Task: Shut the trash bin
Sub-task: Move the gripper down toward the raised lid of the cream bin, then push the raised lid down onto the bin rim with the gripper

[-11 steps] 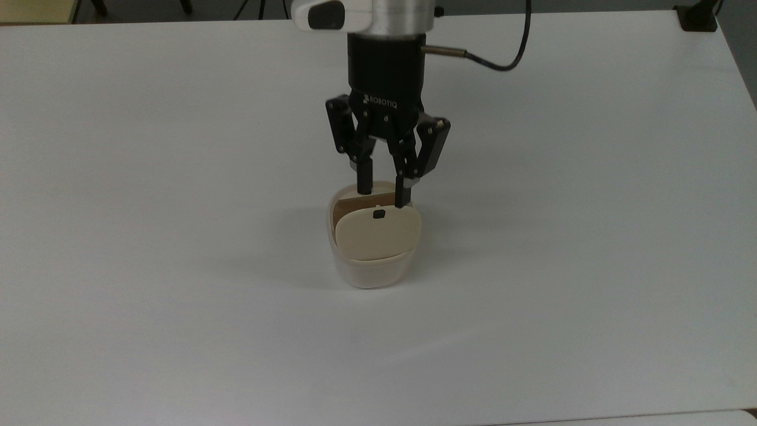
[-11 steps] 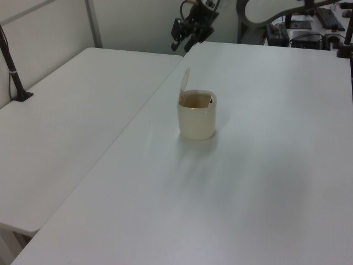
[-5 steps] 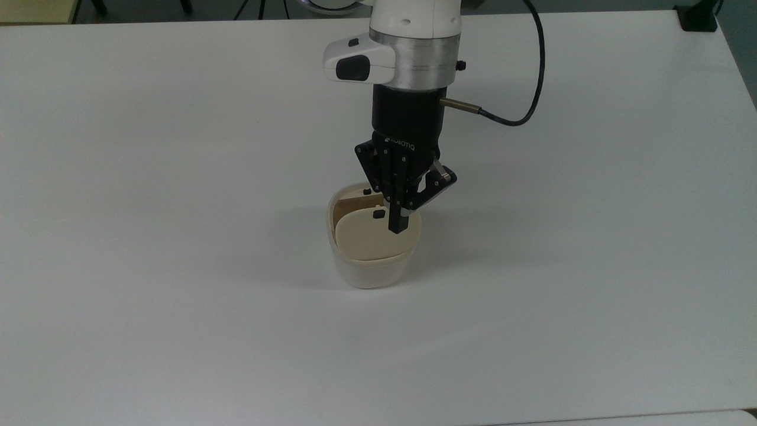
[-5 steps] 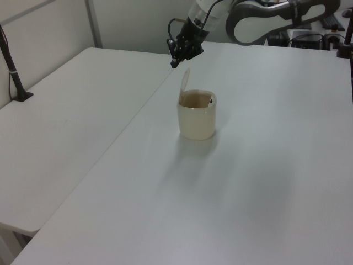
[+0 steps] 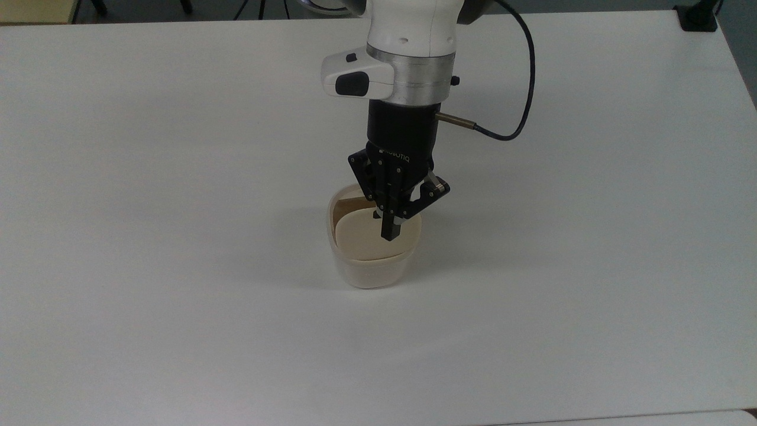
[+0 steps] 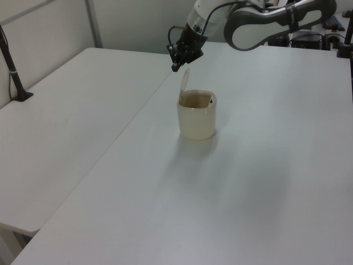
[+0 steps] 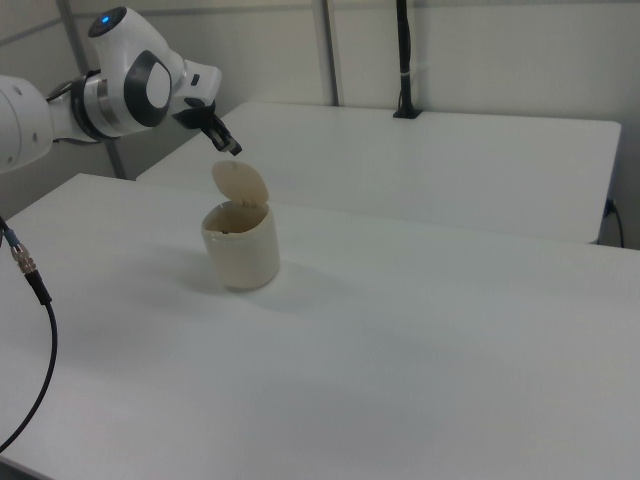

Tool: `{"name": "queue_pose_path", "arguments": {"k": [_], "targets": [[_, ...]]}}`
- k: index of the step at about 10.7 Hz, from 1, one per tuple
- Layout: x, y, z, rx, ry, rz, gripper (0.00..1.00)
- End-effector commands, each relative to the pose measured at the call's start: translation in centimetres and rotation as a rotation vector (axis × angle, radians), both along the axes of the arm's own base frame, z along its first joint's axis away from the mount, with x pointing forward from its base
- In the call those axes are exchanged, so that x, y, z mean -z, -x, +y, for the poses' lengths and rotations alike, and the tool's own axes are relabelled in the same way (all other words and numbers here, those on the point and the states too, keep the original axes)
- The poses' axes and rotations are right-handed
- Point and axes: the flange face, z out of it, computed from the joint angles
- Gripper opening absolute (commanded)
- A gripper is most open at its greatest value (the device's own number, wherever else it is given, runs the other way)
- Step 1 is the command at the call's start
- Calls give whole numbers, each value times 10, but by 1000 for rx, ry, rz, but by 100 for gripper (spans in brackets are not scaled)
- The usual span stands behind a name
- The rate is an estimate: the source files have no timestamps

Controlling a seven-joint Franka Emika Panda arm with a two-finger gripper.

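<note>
The black two-finger gripper (image 5: 388,232) has its fingers pressed together into one narrow tip, holding nothing. A second ago those fingers stood apart above the far rim of the small cream-beige rounded-square plastic trash bin (image 5: 371,269); since then they have clenched, and the white arm has swung in and carried the tip closer to the bin's raised lid. In the left view the gripper (image 6: 175,66) hangs just above and to the left view's left of the top edge of the flat hinged lid (image 6: 185,79), apart from it. In the right view the gripper (image 7: 233,148) sits just above the lid (image 7: 240,184), again with a gap.

I read this as preparation for a push: a shut tip makes a blunt poker, and it now stands behind the lid's upper edge, on the side away from the bin's mouth. Closing has not begun, since the lid is upright on its hinge in both side views. In the top view the lid (image 5: 366,239) faces the camera and the tip overlaps the spot near its upper edge.

The bin stands upright on the white table (image 5: 177,177), near its middle, directly below the gripper. Its mouth (image 6: 196,100) is open, showing a brownish inner wall; whether anything lies inside I cannot tell.
</note>
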Motion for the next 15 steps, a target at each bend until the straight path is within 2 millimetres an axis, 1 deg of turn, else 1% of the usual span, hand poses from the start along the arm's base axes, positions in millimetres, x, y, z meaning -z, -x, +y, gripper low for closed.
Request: {"name": "queue_pose_path", "arguments": {"k": [1,2,5,8,9,13,15], "targets": [[12,9,0,-95,81,37,0],[18,10,-3,-104,95,57,0],[21,18,-10,-184,159,137,0],[23,29,-21,-252,211,205,0],[27,31,-27,-267,225,232,0],[65,39,-27,-320,262,318,0],[80,45,-19,-353,272,345,0]]}}
